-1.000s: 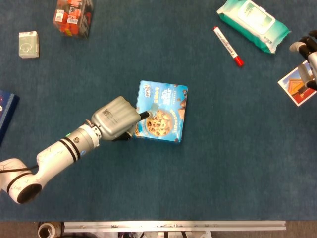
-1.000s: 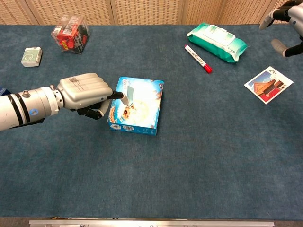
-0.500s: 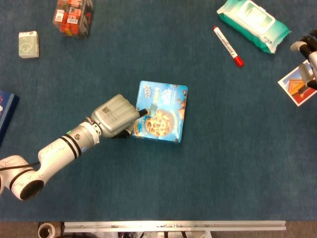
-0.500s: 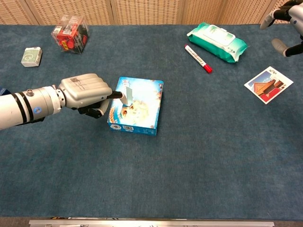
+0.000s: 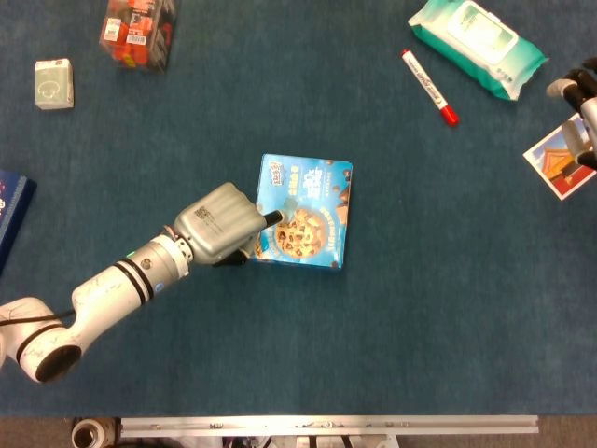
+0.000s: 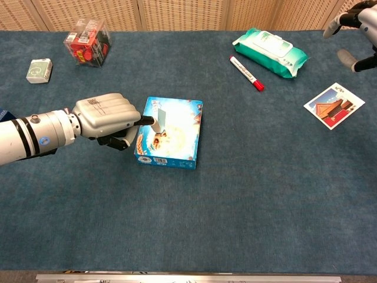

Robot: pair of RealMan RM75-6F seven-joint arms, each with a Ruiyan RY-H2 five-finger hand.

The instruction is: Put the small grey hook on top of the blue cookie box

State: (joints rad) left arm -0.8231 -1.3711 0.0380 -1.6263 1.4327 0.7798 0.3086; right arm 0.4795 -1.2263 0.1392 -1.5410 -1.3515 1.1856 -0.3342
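Observation:
The blue cookie box (image 5: 304,211) (image 6: 171,131) lies flat near the middle of the table. The small grey hook (image 5: 291,203) (image 6: 159,115) rests on the left part of its lid. My left hand (image 5: 220,225) (image 6: 108,117) is just left of the box, fingers curled, and pinches the hook's near end. At the far right edge, my right hand (image 5: 580,101) (image 6: 357,22) hovers with its fingers apart, holding nothing, above a picture card (image 5: 558,157) (image 6: 333,105).
A green wipes pack (image 5: 476,47) (image 6: 270,52) and a red marker (image 5: 429,86) (image 6: 246,72) lie at the back right. A clear case of red items (image 5: 138,33) (image 6: 88,42) and a small white box (image 5: 54,84) (image 6: 39,70) sit back left. A dark book (image 5: 11,210) pokes in at the left edge.
My left hand shifted slightly up-left, then back, still pinching the hook on the box lid. The right hand has stayed put.

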